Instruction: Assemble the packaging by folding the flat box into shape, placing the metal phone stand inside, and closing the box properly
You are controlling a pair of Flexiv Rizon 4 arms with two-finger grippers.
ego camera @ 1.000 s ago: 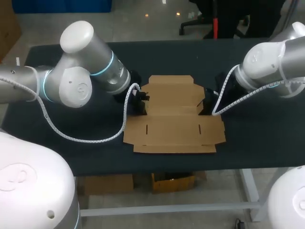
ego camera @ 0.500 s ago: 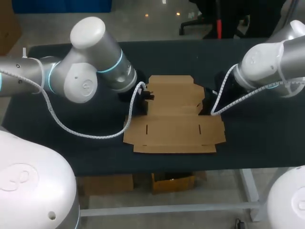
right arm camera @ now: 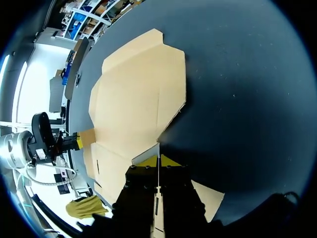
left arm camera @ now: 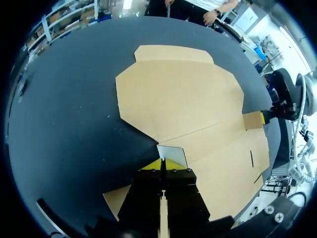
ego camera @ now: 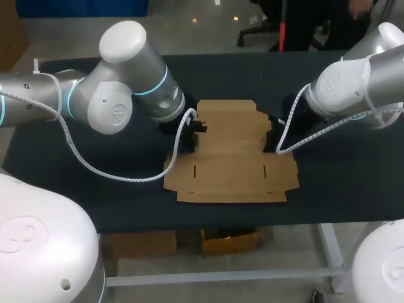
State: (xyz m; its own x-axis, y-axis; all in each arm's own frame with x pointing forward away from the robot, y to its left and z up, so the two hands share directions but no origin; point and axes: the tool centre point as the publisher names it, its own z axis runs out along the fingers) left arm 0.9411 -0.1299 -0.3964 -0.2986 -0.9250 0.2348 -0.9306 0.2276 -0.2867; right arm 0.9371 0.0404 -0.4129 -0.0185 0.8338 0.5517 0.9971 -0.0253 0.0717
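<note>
The flat brown cardboard box [ego camera: 230,151] lies unfolded in the middle of the black table [ego camera: 341,183]. My left gripper [ego camera: 194,129] is at the box's left edge and my right gripper [ego camera: 273,136] at its right edge, both low on the table. In the left wrist view the left gripper [left arm camera: 163,163] is shut, its yellow tips against a small side flap [left arm camera: 173,154] that stands raised off the box [left arm camera: 178,99]. The right gripper [right arm camera: 157,159] is likewise shut, against the raised flap [right arm camera: 146,154] on its side of the box [right arm camera: 138,99]. No phone stand is in view.
A white cable [ego camera: 107,173] from my left arm loops over the table left of the box. The box's front edge lies close to the table's near edge. Bare table stretches behind the box and to both sides.
My left arm's elbow has swung right and away from me, while its gripper stays at the box's left flap. The right arm and the box have barely moved.
</note>
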